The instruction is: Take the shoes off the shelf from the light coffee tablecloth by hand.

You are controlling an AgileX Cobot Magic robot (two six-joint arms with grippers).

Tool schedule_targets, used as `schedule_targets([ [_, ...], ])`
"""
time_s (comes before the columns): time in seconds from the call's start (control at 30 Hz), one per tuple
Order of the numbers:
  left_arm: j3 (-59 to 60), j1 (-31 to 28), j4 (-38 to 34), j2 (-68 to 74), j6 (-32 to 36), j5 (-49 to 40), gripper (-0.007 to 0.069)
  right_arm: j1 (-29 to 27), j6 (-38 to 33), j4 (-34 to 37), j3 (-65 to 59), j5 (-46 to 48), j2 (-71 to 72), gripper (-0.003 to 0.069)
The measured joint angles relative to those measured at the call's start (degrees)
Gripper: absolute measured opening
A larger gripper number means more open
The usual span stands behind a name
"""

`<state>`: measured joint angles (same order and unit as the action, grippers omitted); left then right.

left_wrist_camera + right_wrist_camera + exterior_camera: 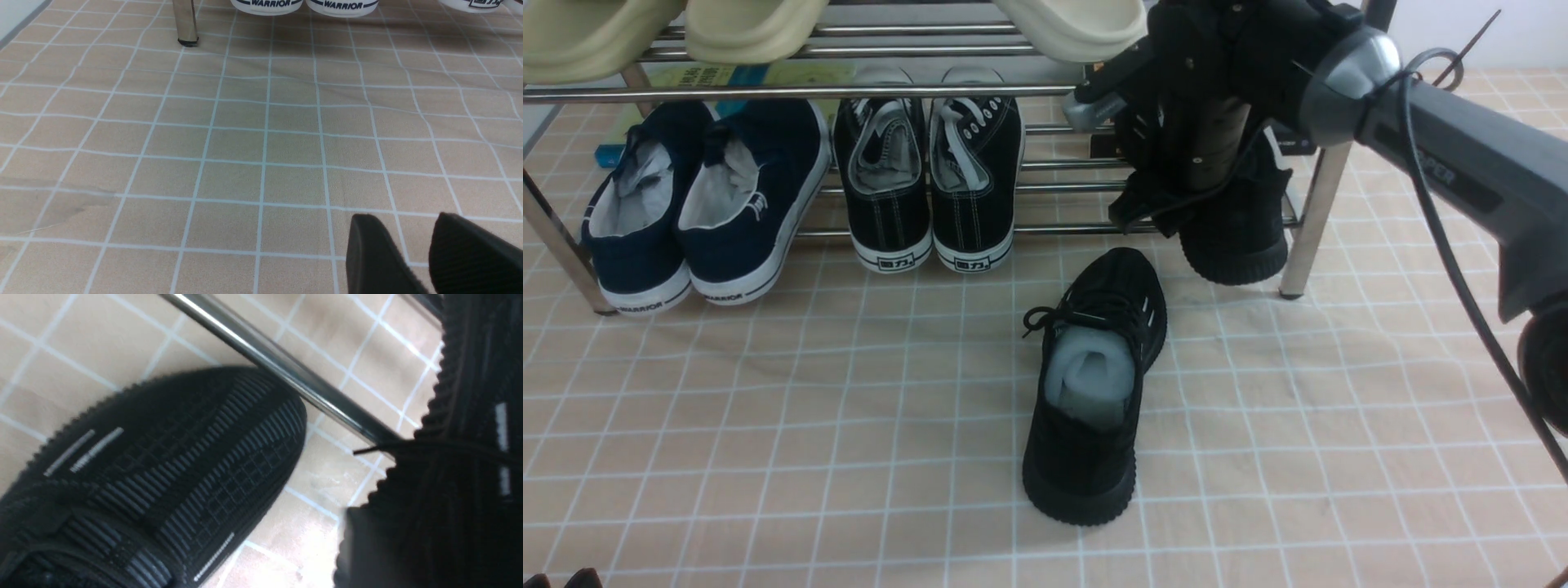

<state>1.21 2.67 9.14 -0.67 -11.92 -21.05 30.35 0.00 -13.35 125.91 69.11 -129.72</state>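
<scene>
One loose shoe [1094, 384] of the black knit pair lay on the light coffee tablecloth [768, 408], clear of the chrome shelf [931, 91], its toe pointing to 12 o'clock and its grey lining showing. The second shoe [1241, 237], at 2 o'clock from the first, sat on the lower tier at the shelf's right end, just beside the right front leg, its ribbed heel overhanging the front bar. The right arm reached in from 3 o'clock and the right gripper [1176, 192] pressed against that shoe's near side; its jaws were spread and closing, not yet clamped on the shoe, though the wrist camera showed only dark blur there, apparently the shoe's side filling the lens. That camera also caught the loose shoe's toe [163, 465] below a chrome bar. The left gripper [408, 245] hung low over bare cloth at 7 o'clock, its fingers [376, 257] parted and holding nothing. Navy slip-ons [703, 204] and canvas sneakers [931, 188] filled the lower tier toward 9 o'clock, with cream slippers [752, 28] on the tier above
</scene>
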Motion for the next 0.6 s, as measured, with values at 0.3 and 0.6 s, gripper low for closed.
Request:
schedule_targets([
  [0.3, 0.00, 0.00, 0.00, 0.00, 0.00, 0.00, 0.0242, 2.27, 0.31, 6.26, -0.58, 3.41, 6.43, 0.0001],
  [0.6, 0.00, 0.00, 0.00, 0.00, 0.00, 0.00, 0.0242, 4.70, 3.47, 19.41, -7.87, 3.42, 19.86, 0.0001],
])
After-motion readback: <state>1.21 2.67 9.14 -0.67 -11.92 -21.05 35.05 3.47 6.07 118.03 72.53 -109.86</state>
